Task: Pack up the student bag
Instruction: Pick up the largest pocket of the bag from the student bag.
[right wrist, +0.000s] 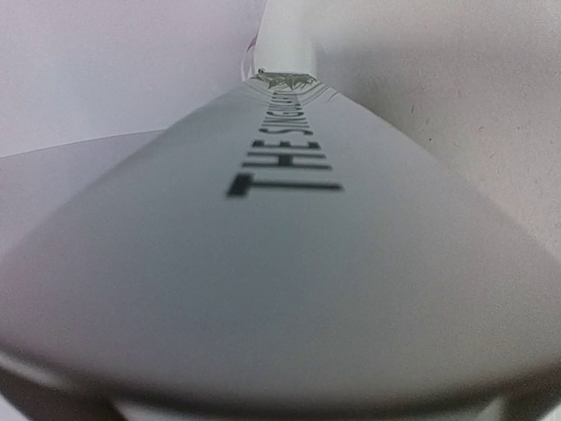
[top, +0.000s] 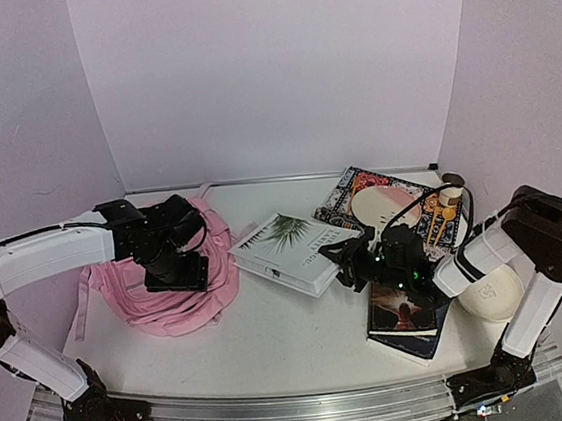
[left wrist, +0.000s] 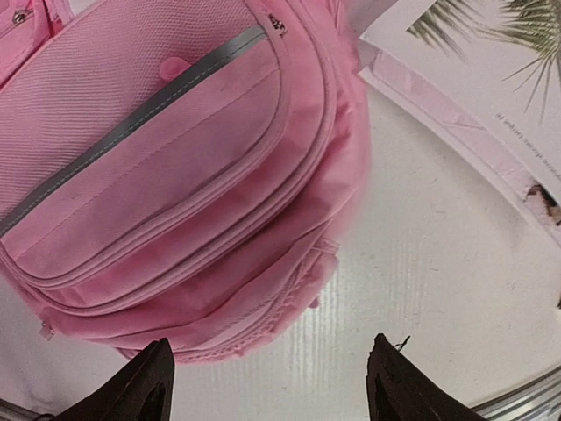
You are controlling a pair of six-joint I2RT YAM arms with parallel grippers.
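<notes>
In the top view, the student bag (top: pixel 195 302) is lying slumped on the left part of the table (top: pixel 275 342), its pink straps trailing towards the left edge. The left gripper (top: pixel 177 274) is hanging over the middle of the bag, with the arm reaching in from the left. A white book (top: pixel 287 250) with a palm leaf on its cover is held up just right of the bag, one corner close to the pink fabric. The right gripper (top: pixel 350 262) is holding the near right edge of this book. Behind it a patterned book (top: pixel 359 184) is lying with a pale round disc (top: pixel 386 204) on top. A dark book (top: pixel 403 316) is sitting under the right forearm, and a white rounded thing (top: pixel 493 294) is resting beside the arm's elbow.

In the left wrist view, the bag's front pocket with its grey strip is filling the upper left. The two dark fingers (left wrist: pixel 145 386) are standing wide apart with nothing between them, above the bag's lower edge and the bare table. The white book is showing at the upper right.

In the right wrist view, the white book's cover with its black lettering is filling nearly the whole picture and hiding the fingers.
</notes>
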